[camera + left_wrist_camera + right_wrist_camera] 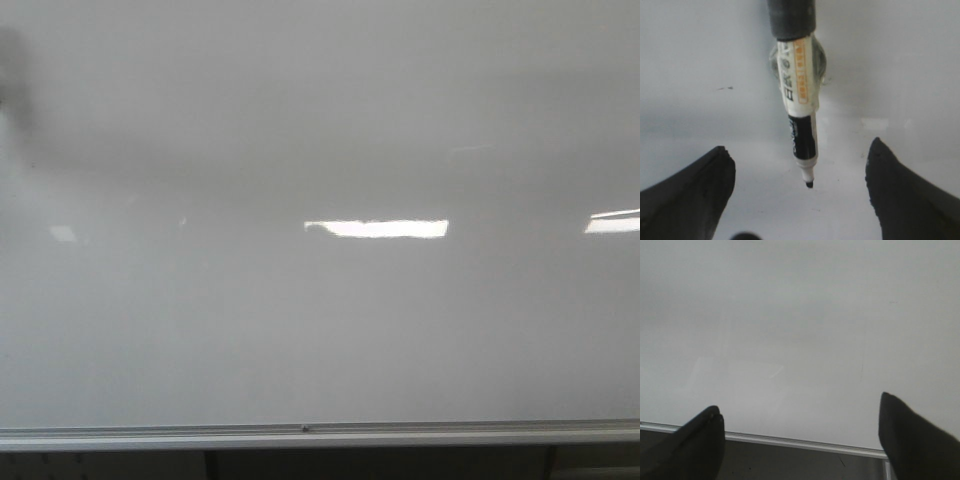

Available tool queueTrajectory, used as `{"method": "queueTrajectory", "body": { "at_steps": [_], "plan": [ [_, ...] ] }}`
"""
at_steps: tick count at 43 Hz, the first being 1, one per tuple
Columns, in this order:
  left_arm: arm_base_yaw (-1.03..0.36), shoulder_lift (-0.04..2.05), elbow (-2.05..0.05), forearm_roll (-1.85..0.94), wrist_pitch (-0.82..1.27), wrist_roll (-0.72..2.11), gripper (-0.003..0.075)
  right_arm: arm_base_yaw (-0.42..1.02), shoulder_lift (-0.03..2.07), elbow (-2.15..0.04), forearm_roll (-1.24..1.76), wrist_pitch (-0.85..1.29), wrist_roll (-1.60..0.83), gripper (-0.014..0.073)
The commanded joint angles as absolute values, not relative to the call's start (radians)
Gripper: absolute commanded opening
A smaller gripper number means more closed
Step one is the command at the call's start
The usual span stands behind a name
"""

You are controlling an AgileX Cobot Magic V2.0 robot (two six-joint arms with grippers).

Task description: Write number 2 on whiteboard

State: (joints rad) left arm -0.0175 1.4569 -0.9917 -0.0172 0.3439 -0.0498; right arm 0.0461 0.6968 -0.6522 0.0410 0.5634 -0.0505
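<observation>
The whiteboard (320, 300) is glossy white-grey and fills the front view; no number 2 shows on it in any view. In the left wrist view, a black-and-white marker (799, 100) sticks out of a black holder between my left gripper's (799, 147) fingers, which stand wide apart and do not touch it. Its black tip (809, 184) points at the board (700, 60); I cannot tell if it touches. My right gripper (799, 403) is open and empty, facing the board (800, 315) near its lower rail. Neither gripper shows clearly in the front view.
A silver rail (320, 433) runs along the board's lower edge, also in the right wrist view (790, 441). Bright light reflections (378, 228) lie on the board. A dark blur (15, 70) sits at the upper left. A tiny dark mark (725, 88) is on the board.
</observation>
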Motion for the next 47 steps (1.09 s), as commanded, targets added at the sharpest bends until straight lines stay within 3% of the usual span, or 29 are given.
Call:
{"method": "queueTrajectory", "body": {
  "at_steps": [1,30,47],
  "plan": [
    [-0.025,1.451,-1.029,-0.026,0.239,-0.060,0.0533,0.048,0.700,-0.678,0.042,0.488,-0.057,0.0643],
    [-0.025,1.530,-1.040,-0.027,0.179,-0.060,0.0523,0.048,0.700,-0.678,0.042,0.488,-0.057,0.0643],
    [-0.025,1.530,-1.040,-0.027,0.177,-0.060,0.0160,0.048,0.700,-0.678,0.042,0.488,-0.057,0.0643]
  ]
}}
